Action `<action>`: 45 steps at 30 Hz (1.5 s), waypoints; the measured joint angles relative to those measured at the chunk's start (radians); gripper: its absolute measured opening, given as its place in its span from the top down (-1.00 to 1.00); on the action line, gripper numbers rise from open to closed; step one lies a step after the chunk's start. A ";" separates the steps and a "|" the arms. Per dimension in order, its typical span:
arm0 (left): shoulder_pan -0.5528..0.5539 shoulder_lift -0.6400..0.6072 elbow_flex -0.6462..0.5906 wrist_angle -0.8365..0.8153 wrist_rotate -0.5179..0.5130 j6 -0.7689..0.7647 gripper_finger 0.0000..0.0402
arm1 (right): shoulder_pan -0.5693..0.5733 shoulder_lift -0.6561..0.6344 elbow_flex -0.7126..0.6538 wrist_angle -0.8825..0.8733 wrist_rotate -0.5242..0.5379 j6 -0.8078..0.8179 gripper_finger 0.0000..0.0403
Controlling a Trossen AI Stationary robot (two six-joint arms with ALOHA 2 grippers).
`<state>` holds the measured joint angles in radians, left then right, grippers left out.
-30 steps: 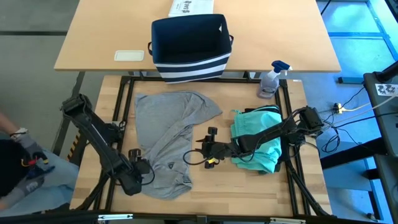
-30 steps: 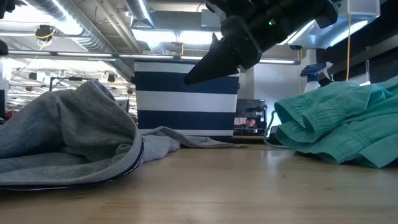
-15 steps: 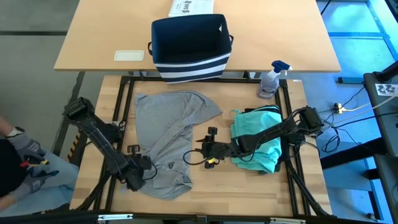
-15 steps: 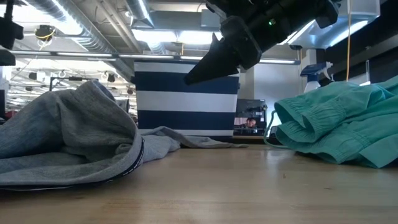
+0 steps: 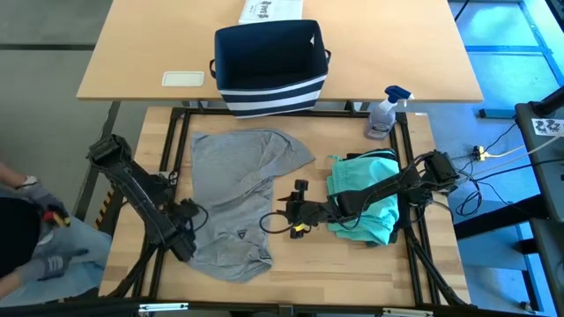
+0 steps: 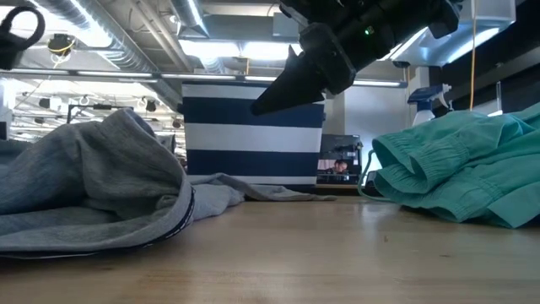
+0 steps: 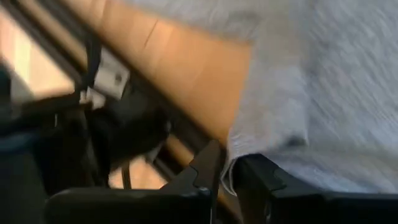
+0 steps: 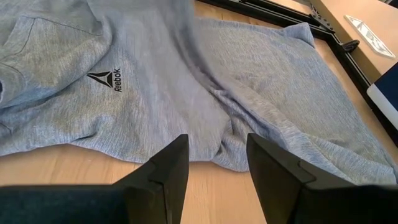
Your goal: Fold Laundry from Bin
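Left end effector [image 5: 188,214], high view: one, at the near-left edge of the grey T-shirt [image 5: 238,198], fingers closed on the cloth's hem. Right end effector [image 5: 298,211]: one, above bare wood between the grey T-shirt and the teal piece [image 5: 366,198], fingers spread apart and holding nothing. Garments on the wooden desk [image 5: 344,264]: two, one grey, spread and rumpled, one teal, bunched under the right arm. Bin [image 5: 269,66]: one, navy with white stripes, on the far tan desk [image 5: 141,53], no garment visible inside. Spray bottle [image 5: 384,112]: one, at the far-right corner. White box [image 5: 269,10]: one, behind the bin. White tray [image 5: 183,78]: one, left of the bin. Person's gloved hands [image 5: 40,198]: two, at the left edge.

Low view: grey T-shirt [image 6: 93,190] heaped on the left, teal piece [image 6: 460,169] on the right, bin [image 6: 253,135] behind, right arm overhead.

Left wrist view: two fingers [image 7: 208,165] pinched on a fold of grey cloth.

Right wrist view: two fingers [image 8: 168,165] wide apart above the grey T-shirt [image 8: 205,93], one small logo showing.
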<state>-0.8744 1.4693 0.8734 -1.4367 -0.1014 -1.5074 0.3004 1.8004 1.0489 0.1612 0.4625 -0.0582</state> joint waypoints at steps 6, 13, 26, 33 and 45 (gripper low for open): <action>0.001 0.000 0.000 -0.002 0.112 0.001 0.79 | 0.000 0.000 0.000 0.000 0.000 -0.001 0.20; 0.009 0.000 0.000 0.015 0.119 0.089 0.58 | 0.000 0.000 0.000 -0.022 0.085 -0.025 0.20; 0.035 0.000 0.040 0.003 0.072 0.104 0.19 | -0.028 0.000 0.000 -0.041 0.079 0.001 0.20; 0.003 0.000 0.212 0.007 -0.144 0.100 0.13 | -0.026 0.000 0.000 -0.041 0.068 0.002 0.20; 0.043 -0.013 0.268 -0.091 -0.362 0.114 0.14 | -0.026 0.000 0.000 -0.039 0.059 0.002 0.20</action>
<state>-0.8311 1.4560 1.1412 -1.5276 -0.4636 -1.3930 0.2745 1.8004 1.0485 0.1226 0.5213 -0.0566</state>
